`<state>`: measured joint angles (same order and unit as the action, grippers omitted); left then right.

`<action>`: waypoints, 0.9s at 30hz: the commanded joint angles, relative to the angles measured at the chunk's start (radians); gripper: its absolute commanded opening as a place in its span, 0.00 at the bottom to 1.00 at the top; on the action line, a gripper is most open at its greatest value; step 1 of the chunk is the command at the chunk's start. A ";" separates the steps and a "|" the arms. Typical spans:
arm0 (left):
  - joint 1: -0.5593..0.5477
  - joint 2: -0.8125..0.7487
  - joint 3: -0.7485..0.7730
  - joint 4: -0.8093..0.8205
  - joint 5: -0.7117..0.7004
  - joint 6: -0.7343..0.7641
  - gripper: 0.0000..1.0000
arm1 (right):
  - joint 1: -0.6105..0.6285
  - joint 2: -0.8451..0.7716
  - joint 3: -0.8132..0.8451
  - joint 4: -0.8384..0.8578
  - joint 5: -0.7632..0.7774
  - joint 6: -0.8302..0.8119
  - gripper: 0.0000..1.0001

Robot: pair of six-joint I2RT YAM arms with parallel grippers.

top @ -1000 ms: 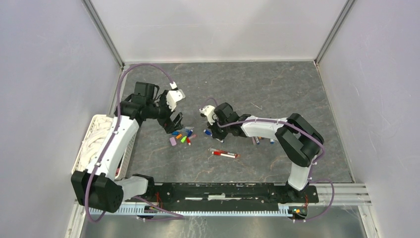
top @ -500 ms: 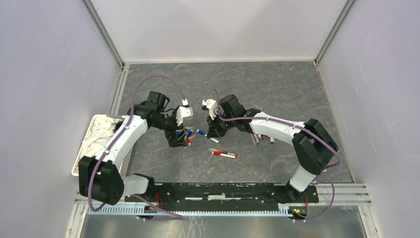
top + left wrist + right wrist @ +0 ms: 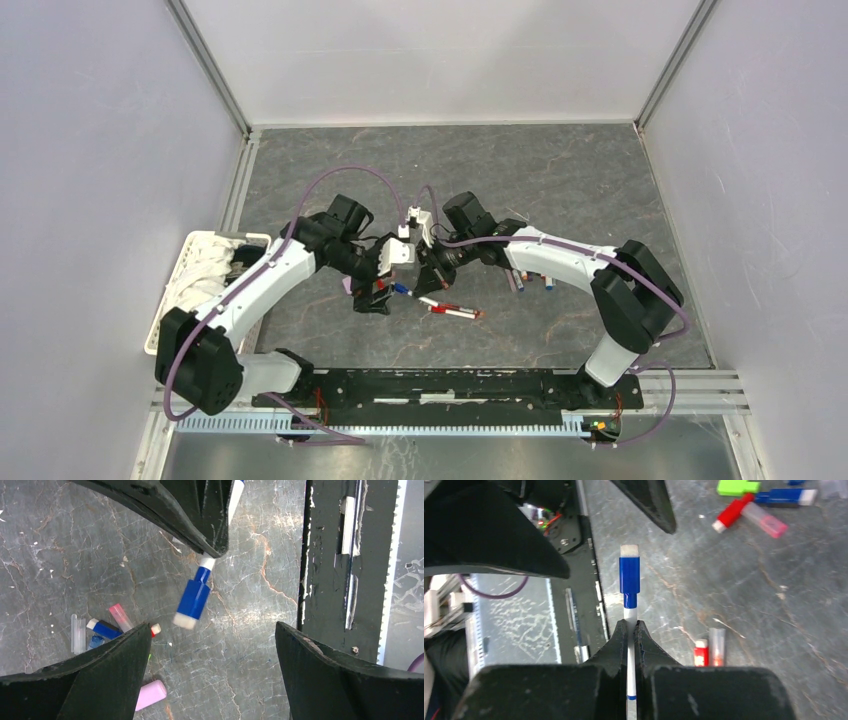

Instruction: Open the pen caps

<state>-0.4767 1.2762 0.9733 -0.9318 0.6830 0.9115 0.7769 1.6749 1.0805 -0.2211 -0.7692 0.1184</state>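
My right gripper [image 3: 630, 625] is shut on the white barrel of a pen [image 3: 629, 614] and holds it above the table. The pen's blue cap [image 3: 629, 575] sticks out past the fingertips. My left gripper [image 3: 212, 630] is open and empty. The blue cap [image 3: 194, 597] hangs just ahead of its jaws, not between them. In the top view the left gripper [image 3: 376, 293] and the right gripper [image 3: 428, 272] are close together at mid-table. Loose caps lie nearby: pink [image 3: 150, 695], blue [image 3: 105, 629], green [image 3: 738, 487], red [image 3: 730, 512].
A red pen [image 3: 452, 311] lies near the grippers, with a clear cap [image 3: 717, 645] beside it. More pens [image 3: 530, 282] lie under the right forearm. A white basket [image 3: 190, 270] with cloth stands at the left edge. A black rail [image 3: 450, 385] runs along the near edge.
My left gripper has moved right and nearer, from over the cap pile to the held pen's capped end. My right gripper has picked up the blue-capped pen and turned it toward the left gripper.
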 commanded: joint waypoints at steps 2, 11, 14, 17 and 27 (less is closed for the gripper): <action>-0.041 -0.015 -0.003 0.030 -0.005 0.051 0.96 | 0.003 0.015 0.005 0.045 -0.194 0.048 0.00; -0.102 -0.009 0.002 0.034 -0.026 0.058 0.58 | 0.002 0.056 0.063 0.043 -0.249 0.084 0.00; -0.116 -0.001 -0.001 0.035 -0.054 0.063 0.41 | 0.002 0.062 0.064 0.049 -0.251 0.093 0.00; -0.124 0.003 -0.005 0.035 -0.066 0.066 0.14 | 0.003 0.062 0.051 0.071 -0.252 0.112 0.01; -0.128 -0.009 0.023 0.042 -0.066 0.053 0.02 | 0.039 0.105 -0.002 0.191 -0.254 0.201 0.31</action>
<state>-0.5983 1.2770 0.9710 -0.9237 0.6205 0.9451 0.7902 1.7447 1.0798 -0.1032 -0.9878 0.2802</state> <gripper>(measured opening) 0.135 0.306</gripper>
